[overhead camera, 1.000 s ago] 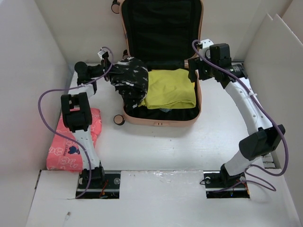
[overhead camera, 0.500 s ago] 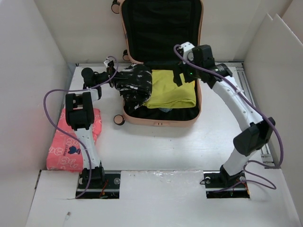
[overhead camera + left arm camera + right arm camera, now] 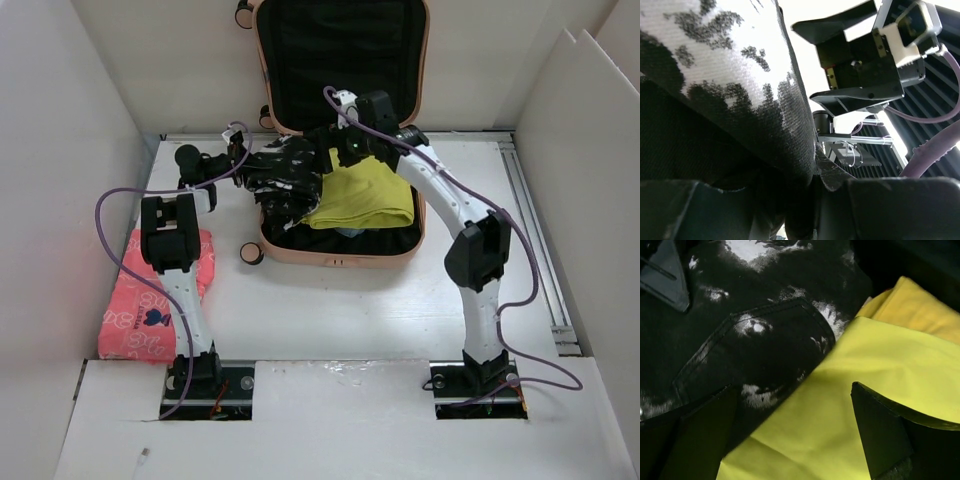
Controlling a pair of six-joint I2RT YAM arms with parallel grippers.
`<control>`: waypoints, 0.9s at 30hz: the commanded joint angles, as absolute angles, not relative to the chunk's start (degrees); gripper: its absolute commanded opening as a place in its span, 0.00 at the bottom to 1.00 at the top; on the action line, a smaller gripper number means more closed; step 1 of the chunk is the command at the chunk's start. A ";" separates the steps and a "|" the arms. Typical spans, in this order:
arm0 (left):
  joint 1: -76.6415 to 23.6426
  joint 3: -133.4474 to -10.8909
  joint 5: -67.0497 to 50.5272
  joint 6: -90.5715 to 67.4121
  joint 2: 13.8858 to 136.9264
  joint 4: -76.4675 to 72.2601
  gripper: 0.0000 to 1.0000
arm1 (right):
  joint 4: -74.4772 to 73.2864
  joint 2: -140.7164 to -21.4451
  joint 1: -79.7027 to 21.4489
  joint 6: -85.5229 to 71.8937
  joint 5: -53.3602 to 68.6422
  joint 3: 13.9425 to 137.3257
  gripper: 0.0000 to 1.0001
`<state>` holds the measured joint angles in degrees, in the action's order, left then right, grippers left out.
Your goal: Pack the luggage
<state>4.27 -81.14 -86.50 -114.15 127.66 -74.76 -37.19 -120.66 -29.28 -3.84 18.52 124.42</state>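
The luggage (image 3: pixel 345 260) lies open, its lid propped against the back wall. A folded yellow garment (image 3: pixel 365 195) (image 3: pixel 865 365) fills its right half. A black-and-white patterned garment (image 3: pixel 285 180) (image 3: pixel 715 50) (image 3: pixel 765 340) hangs over the case's left side, its edge lapping onto the yellow one. My left gripper (image 3: pixel 238 163) (image 3: pixel 815 170) is shut on this patterned garment from the left. My right gripper (image 3: pixel 335 150) (image 3: pixel 792 390) hovers open just above where the two garments meet, with nothing between its fingers.
A pink patterned packet (image 3: pixel 150 300) lies on the table at the left, beside the left arm. White walls close in on both sides and at the back. A black wheel (image 3: pixel 250 254) sticks out at the case's front left corner.
My right arm has swung left from the case's right rim to above the patterned garment, its jaws a little wider. My left gripper has carried the garment slightly right, further over the case.
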 commanded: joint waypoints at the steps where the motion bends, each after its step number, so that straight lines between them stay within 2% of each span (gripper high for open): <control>1: 2.11 -82.27 -98.79 -119.09 127.17 -118.56 0.00 | -32.17 -121.20 -29.79 -11.32 22.59 126.66 1.00; 5: 2.11 -82.88 -98.79 -119.09 127.79 -118.56 0.00 | -31.64 -124.53 -31.29 -16.51 22.59 125.51 1.00; 8: 2.11 -83.41 -98.79 -119.09 129.10 -118.56 0.20 | -32.17 -125.60 -32.69 -17.75 23.20 124.98 1.00; 9: 2.11 -84.10 -98.79 -119.09 129.11 -118.56 0.30 | -32.17 -126.38 -32.70 -18.62 24.07 124.20 1.00; 10: 2.11 -85.16 -98.79 -119.09 129.72 -118.56 0.86 | -32.17 -127.00 -33.30 -19.24 25.30 123.41 1.00; 11: 2.11 -85.69 -98.79 -119.09 130.42 -118.56 1.00 | -31.65 -127.00 -33.31 -19.25 25.31 123.40 1.00; 18: 2.11 -91.23 -98.79 -121.20 134.73 -118.56 1.00 | -26.47 -124.28 -33.31 -21.00 27.06 114.97 1.00; 21: 2.11 -91.93 -98.79 -121.20 135.44 -118.56 1.00 | -22.87 -124.80 -33.31 -22.49 30.22 113.03 0.93; 24: 2.81 -92.46 -98.79 -121.20 135.44 -118.56 1.00 | -21.19 -125.33 -33.31 -23.20 30.23 112.33 0.80; 25: 3.68 -93.33 -98.79 -121.20 135.44 -118.56 1.00 | -20.31 -125.33 -33.31 -23.81 30.23 112.32 0.62; 27: 5.36 -95.96 -98.79 -121.20 136.75 -118.56 1.00 | -19.43 -125.33 -33.31 -24.52 30.76 110.84 0.40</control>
<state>4.60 -91.53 -90.56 -115.98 134.78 -75.46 -20.12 -125.23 -31.88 -22.76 25.93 113.19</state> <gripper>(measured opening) 0.997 0.474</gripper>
